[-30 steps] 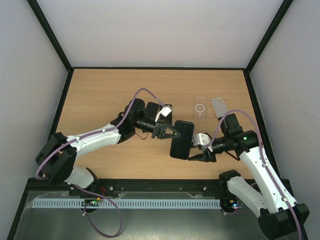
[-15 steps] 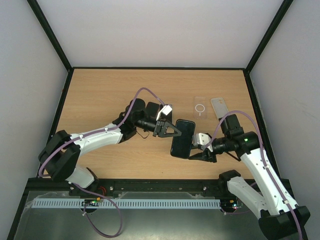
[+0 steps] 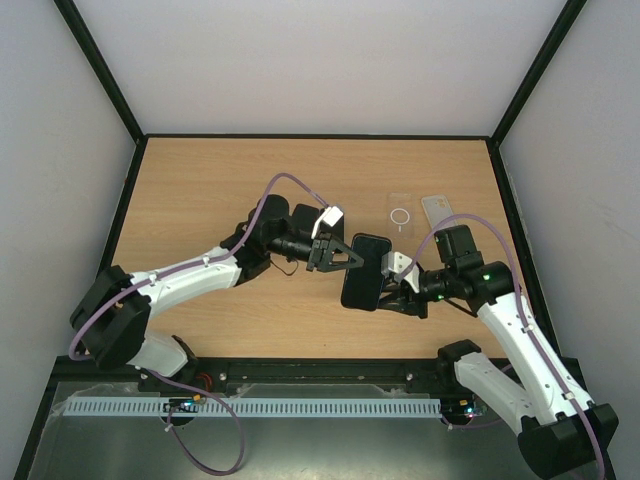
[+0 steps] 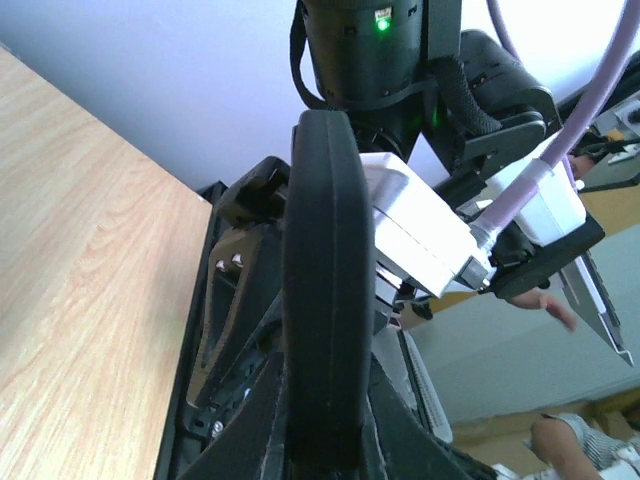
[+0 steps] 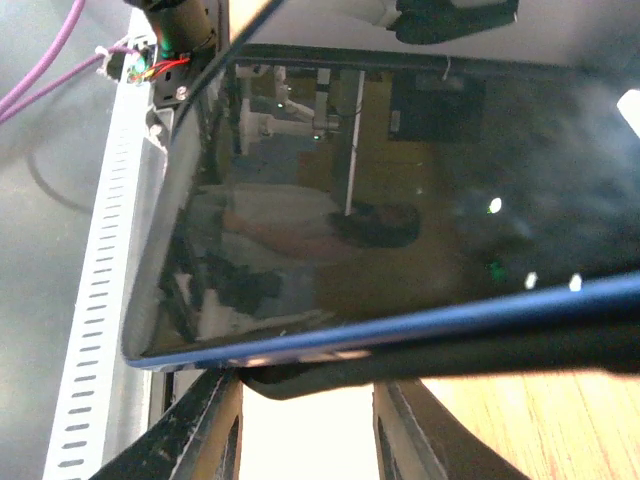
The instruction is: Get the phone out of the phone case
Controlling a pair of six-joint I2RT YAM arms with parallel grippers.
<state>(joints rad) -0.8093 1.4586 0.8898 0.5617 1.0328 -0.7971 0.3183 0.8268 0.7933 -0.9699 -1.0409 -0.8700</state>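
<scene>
The phone (image 3: 365, 272), dark glass with a blue rim, sits in a black phone case and hangs above the table's middle. My left gripper (image 3: 350, 255) is shut on its left edge. The left wrist view shows the case's black edge (image 4: 322, 300) running up between my left gripper's (image 4: 325, 450) fingers. My right gripper (image 3: 388, 295) is at the phone's lower right edge. In the right wrist view the phone's screen (image 5: 400, 200) fills much of the frame. A black strip of case (image 5: 330, 365) sags below the blue rim, just above my right gripper (image 5: 305, 440). Its fingers (image 5: 205, 430) stand apart with light between them.
A clear case with a white ring (image 3: 400, 215) and a grey slab (image 3: 437, 212) lie on the wooden table (image 3: 200, 190) at the back right. Black frame rails (image 3: 300, 368) edge the table. A white slotted cable duct (image 5: 95, 300) runs along the near side.
My right gripper has moved up and left against the phone's lower edge, and its jaws have narrowed. The left gripper still holds the phone, which has shifted slightly.
</scene>
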